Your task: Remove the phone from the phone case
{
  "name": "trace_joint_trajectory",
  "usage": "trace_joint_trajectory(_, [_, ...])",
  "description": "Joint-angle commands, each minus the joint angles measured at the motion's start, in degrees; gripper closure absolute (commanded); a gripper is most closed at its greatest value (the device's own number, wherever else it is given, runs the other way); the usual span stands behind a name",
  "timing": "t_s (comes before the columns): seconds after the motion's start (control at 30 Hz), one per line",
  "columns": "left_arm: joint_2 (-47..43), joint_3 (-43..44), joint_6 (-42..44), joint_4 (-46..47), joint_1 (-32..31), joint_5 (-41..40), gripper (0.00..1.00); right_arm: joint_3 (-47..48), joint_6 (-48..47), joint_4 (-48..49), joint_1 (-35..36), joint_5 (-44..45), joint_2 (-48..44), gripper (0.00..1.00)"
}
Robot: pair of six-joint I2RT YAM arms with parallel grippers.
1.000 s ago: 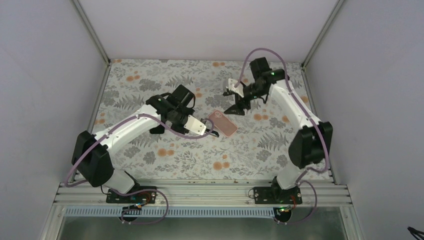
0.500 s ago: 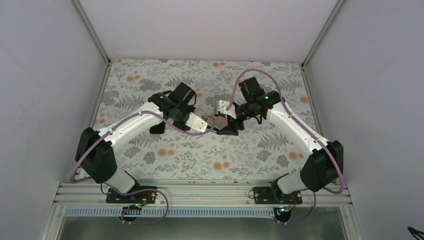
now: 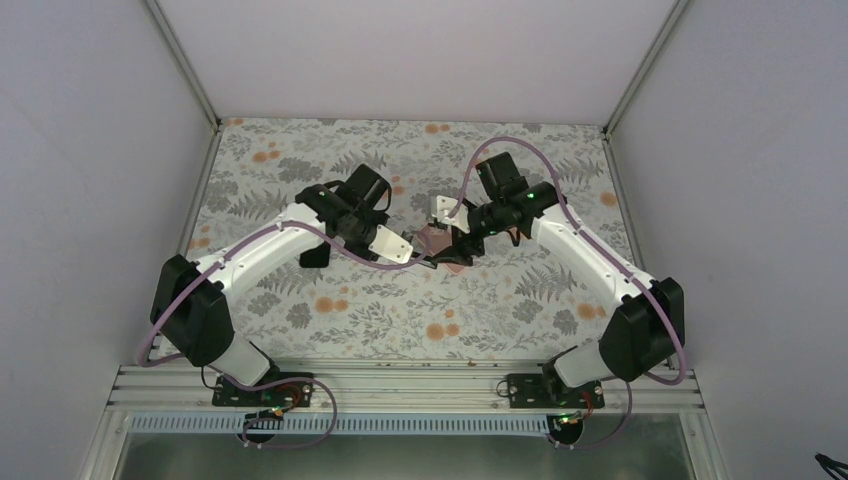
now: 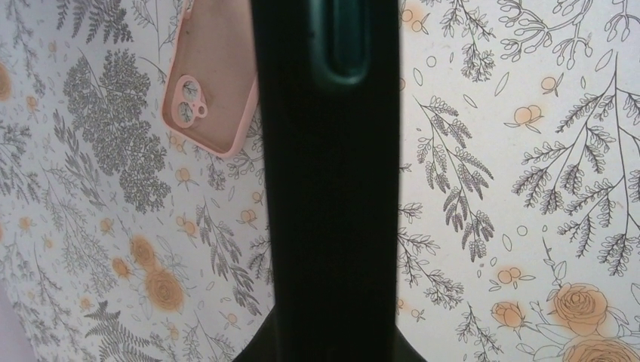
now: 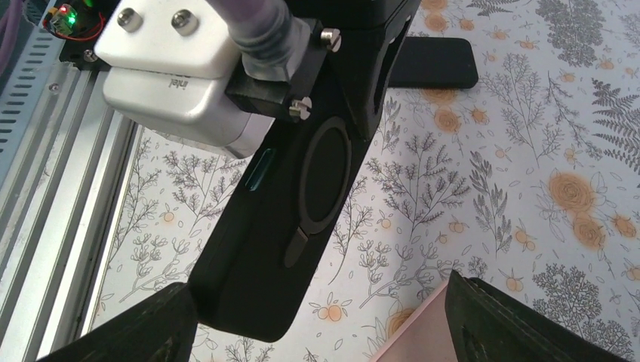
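My left gripper (image 3: 427,260) is shut on a phone in a black case (image 4: 324,188) with a round ring on its back (image 5: 302,196), and holds it above the table. The left wrist view shows it edge-on, hiding the fingers. My right gripper (image 3: 452,250) is open. In the right wrist view (image 5: 317,317) the free end of the black case sits between its fingers, close to the left one (image 5: 121,332). An empty pink case (image 4: 211,98) lies open side up on the table beneath, partly hidden in the top view (image 3: 433,238).
A bare black phone (image 5: 434,64) lies flat on the flowered table behind the left gripper, under the left arm in the top view (image 3: 312,255). The metal rail (image 5: 45,188) runs along the near table edge. Grey walls close in three sides.
My right arm has swung from the back of the table down to the black case in my left gripper, its open fingers now at the free end. The left gripper barely moved.
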Motion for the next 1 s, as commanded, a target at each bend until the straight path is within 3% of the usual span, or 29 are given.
trace_joint_trajectory(0.0, [-1.4, 2.6, 0.4, 0.4, 0.1, 1.6, 0.98, 0.6, -0.1, 0.9, 0.2, 1.5, 0.6, 0.16])
trace_joint_trajectory(0.33, [-0.7, 3.0, 0.6, 0.9, 0.6, 1.2, 0.98, 0.7, -2.8, -5.1, 0.5, -0.9, -0.2, 0.17])
trace_joint_trajectory(0.97, [-1.0, 2.4, 0.2, 0.2, 0.5, 1.4, 0.98, -0.7, -0.7, 1.2, -0.1, 1.0, -0.5, 0.20])
